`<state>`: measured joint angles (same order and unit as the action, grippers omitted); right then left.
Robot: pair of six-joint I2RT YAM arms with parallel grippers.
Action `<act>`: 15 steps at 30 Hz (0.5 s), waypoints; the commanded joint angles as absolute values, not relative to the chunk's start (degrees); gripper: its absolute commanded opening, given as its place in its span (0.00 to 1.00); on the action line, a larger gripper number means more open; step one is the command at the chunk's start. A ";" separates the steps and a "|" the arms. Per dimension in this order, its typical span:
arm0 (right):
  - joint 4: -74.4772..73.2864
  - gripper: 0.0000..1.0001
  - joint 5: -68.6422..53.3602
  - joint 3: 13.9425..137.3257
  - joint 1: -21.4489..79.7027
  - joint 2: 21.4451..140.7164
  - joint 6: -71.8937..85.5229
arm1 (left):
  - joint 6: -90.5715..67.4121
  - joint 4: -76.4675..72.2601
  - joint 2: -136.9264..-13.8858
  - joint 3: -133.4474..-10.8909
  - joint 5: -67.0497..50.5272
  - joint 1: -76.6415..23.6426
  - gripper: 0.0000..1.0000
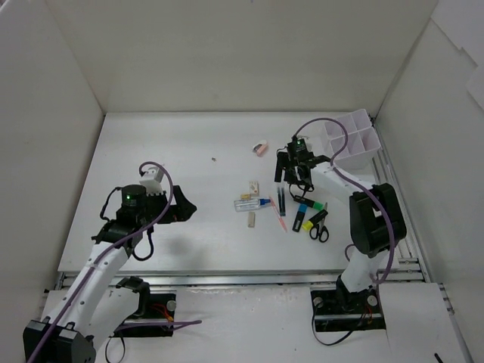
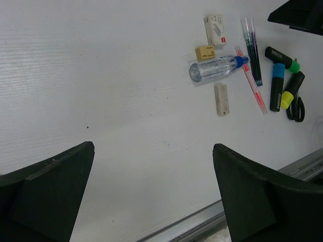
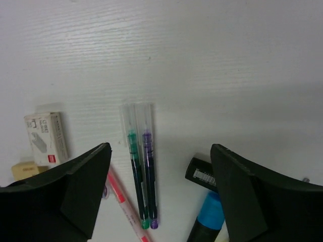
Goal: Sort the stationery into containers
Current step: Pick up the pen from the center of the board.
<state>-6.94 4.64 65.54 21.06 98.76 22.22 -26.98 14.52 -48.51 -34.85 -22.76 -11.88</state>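
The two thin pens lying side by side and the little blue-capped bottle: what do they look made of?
Thin pens: probably clear hard plastic with a glossy finish; green and purple ink shows through the barrels. Blue-capped bottle: likely transparent plastic, possibly glass, and shiny; the white table shows through its body and bright highlights run along it.

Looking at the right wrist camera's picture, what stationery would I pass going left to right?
White boxed eraser → red pen → green-ink pen → purple-ink pen → blue-capped marker. The slanting red pen lies just left of the ink pens.
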 commanded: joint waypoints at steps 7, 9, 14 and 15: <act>-7.47 0.55 7.65 72.15 21.71 106.78 28.74 | -26.81 13.97 -45.00 -34.98 -21.18 -11.51 0.99; -7.56 0.54 7.65 72.42 21.80 107.66 28.83 | -26.81 14.15 -45.35 -35.24 -21.09 -11.51 0.99; -8.44 0.41 7.47 72.51 21.71 109.51 29.09 | -26.72 14.06 -45.62 -35.24 -20.39 -11.51 0.99; -8.61 0.37 7.82 72.25 21.80 109.60 29.35 | -26.72 14.15 -45.70 -35.24 -20.30 -11.51 0.99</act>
